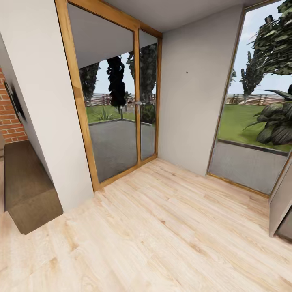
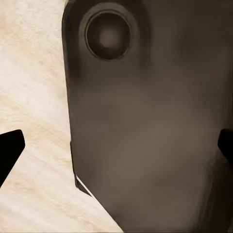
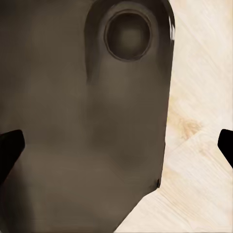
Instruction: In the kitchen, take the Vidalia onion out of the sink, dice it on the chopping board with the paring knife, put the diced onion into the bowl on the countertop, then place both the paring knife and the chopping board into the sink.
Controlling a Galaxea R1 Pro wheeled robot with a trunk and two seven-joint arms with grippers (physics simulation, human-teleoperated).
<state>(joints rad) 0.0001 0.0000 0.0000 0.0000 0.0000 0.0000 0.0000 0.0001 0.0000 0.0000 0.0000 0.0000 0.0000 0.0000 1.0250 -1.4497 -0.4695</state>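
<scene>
The onion, sink, chopping board, paring knife, bowl and countertop are all out of view. In the left wrist view my left gripper point(image 2: 116, 150) is open, with one black fingertip point(image 2: 9, 151) at each side edge and nothing between them. My right gripper point(image 3: 116, 148) is open the same way, its fingertips point(image 3: 9, 149) wide apart and empty. Both hang over the pale wooden floor, in front of a dark grey part of my own body point(image 2: 145, 126) that has a round recess.
Light plank floor point(image 1: 162, 235) stretches ahead. A wood-framed glass door point(image 1: 117, 101) stands ahead on the left, with a white wall point(image 1: 190, 89) beside it. A tall window point(image 1: 255, 121) is on the right, a grey cabinet edge point(image 1: 282, 207) at far right, and a low brown cabinet point(image 1: 26, 190) by a brick wall at left.
</scene>
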